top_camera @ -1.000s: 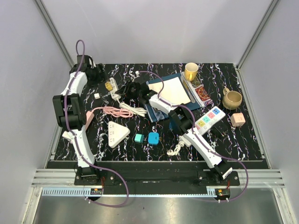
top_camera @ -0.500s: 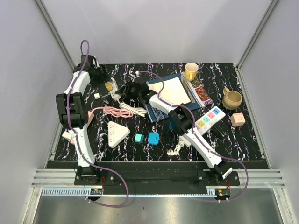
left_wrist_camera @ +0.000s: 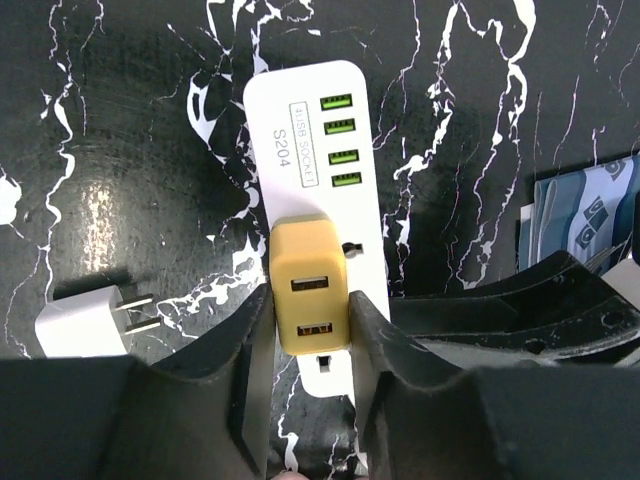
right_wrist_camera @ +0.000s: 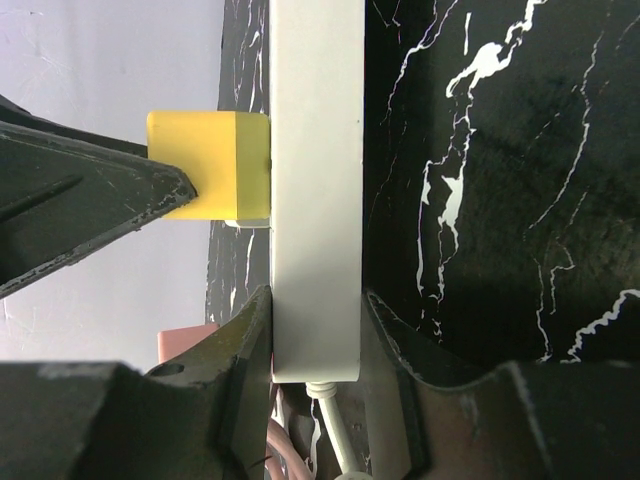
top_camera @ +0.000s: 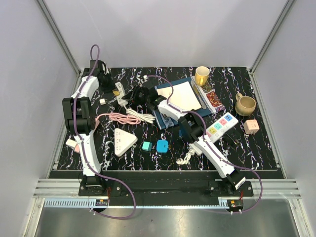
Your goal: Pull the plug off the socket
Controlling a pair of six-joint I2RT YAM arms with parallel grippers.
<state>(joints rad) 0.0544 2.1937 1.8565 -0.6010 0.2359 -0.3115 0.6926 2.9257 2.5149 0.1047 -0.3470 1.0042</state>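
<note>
So far the yellow plug (left_wrist_camera: 310,300) is still seated in the white power strip (left_wrist_camera: 300,110) at the counter's (top_camera: 256,153) far left, with the left jaws closed on its sides and the right jaws clamping the strip's end; only the pull is left.

Room around the yellow plug (left_wrist_camera: 308,270) is running tight. The fingers (left_wrist_camera: 250,350) of the left gripper (left_wrist_camera: 310,305) are pressing on both its sides. The right gripper (right_wrist_camera: 315,300) is sitting just beside them, clamping the white power strip (left_wrist_camera: 315,150) near its cable end. A white adapter (left_wrist_camera: 85,320) is lying near the strip toward the left edge of the bench (left_wrist_camera: 150,100), narrowing that side. A blue book (left_wrist_camera: 585,215) is closing off the side toward the bench's middle. Bare bench is showing beyond the strip's USB end, toward the far edge. Toward the near edge, coiled cables (top_camera: 126,117) and a triangular socket (top_camera: 123,140) are lying across the way.
</note>
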